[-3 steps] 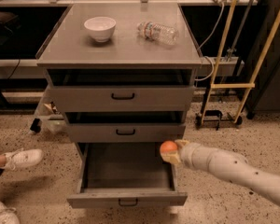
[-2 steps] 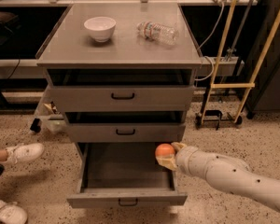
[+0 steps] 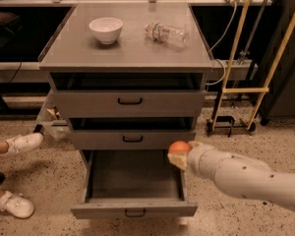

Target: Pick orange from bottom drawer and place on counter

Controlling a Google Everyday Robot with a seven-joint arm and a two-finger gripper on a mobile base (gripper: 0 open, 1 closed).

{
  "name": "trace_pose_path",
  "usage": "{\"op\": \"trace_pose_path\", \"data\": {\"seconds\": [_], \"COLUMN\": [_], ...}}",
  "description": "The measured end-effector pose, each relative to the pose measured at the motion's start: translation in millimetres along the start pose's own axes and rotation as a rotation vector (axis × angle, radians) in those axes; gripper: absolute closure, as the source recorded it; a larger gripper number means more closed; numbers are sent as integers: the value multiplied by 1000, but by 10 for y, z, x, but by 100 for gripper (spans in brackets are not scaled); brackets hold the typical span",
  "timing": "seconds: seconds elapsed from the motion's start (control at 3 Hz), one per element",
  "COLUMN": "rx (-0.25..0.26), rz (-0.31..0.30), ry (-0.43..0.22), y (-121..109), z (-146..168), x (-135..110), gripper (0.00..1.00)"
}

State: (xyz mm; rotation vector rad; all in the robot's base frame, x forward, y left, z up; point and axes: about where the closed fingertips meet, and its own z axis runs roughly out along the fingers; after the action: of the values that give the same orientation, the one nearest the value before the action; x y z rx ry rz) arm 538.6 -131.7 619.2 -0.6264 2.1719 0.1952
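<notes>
The orange [image 3: 179,147] is held in my gripper [image 3: 178,155] at the end of the white arm that comes in from the lower right. It hangs above the right side of the open bottom drawer [image 3: 133,182], just in front of the middle drawer's right end. The bottom drawer is pulled out and its inside looks bare. The counter [image 3: 128,48] is the grey top of the cabinet, well above the orange.
A white bowl [image 3: 105,29] and a lying clear plastic bottle [image 3: 167,33] are on the counter. A person's white shoes [image 3: 18,144] are on the floor at the left. A yellow-framed cart [image 3: 246,90] stands to the right of the cabinet.
My gripper with the orange has moved up, still above the drawer's right side. The shoes at the left have shifted.
</notes>
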Motion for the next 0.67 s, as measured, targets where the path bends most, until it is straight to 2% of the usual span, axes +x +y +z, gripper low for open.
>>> {"op": "trace_pose_path", "data": {"seconds": [0.33, 0.67], "rx": [54, 54], "rz": [22, 22], "ry": [-32, -32], "y": [-168, -167], "z": [-154, -155], "x": [-346, -347], "gripper": [100, 100]}}
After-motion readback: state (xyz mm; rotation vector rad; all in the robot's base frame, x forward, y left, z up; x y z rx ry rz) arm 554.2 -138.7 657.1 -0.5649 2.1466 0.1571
